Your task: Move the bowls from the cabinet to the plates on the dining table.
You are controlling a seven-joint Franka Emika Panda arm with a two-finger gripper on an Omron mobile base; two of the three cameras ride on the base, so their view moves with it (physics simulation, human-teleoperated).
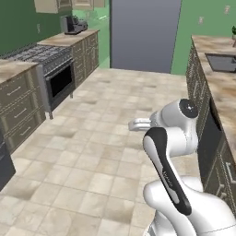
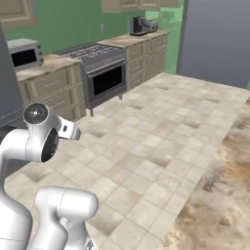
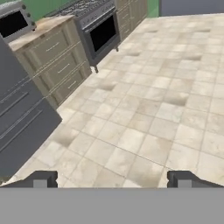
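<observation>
Left base view. The white arm (image 1: 173, 152) rises from the lower right over a tiled floor (image 1: 92, 138). Along the left wall runs a counter (image 1: 69, 38) with beige drawer fronts, broken by a stove (image 1: 44, 53) whose oven door (image 1: 60, 83) faces the floor; a coffee machine (image 1: 73, 24) stands at the counter's far end. Beige wall cabinets (image 1: 53, 4) hang above that far end, cut by the top edge. A tall grey panel (image 1: 144, 34) closes the far side of the room. On the right, a marbled counter (image 1: 221, 83) carries a dark sink (image 1: 222, 62) near its far end. No bowl or plate can be made out here.

Right base view. The arm's elbow joint (image 2: 41, 132) sits at lower left. The stove (image 2: 95, 53) and its oven door (image 2: 108, 80) lie across the floor; a microwave (image 2: 23, 52) rests on the counter section left of the stove, and the coffee machine (image 2: 140, 25) stands on the far section. A marbled top (image 2: 219, 205) fills the lower right corner. Wall cabinets (image 2: 136, 5) cross the top edge.

Hand view. The gripper (image 3: 113, 179) has its jaws spread wide, one tip near each lower corner, with nothing between them but bare floor tiles (image 3: 144, 122). Drawer fronts (image 3: 57, 65), the oven door (image 3: 103, 35) and the microwave (image 3: 15, 22) lie toward the upper left; a dark grey panelled appliance (image 3: 19, 127) stands at left.
</observation>
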